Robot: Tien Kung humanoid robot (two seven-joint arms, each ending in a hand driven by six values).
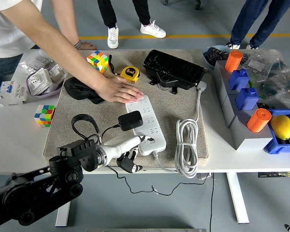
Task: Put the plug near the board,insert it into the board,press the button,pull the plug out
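Single head view, set high on the robot's side of the white table [9, 140], faces forward and down, table's near edge at bottom, floor and standing legs beyond its far edge.

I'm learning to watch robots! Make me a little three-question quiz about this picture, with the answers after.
1. True or false: the black plug sits in the white power strip.
2. What holds down the strip's far end? A) a person's hand B) the yellow tape measure C) the lemon
3. Fill in: the robot's left hand points one finger at the strip's ____ end.

Key: 1 true; 2 A; 3 near.
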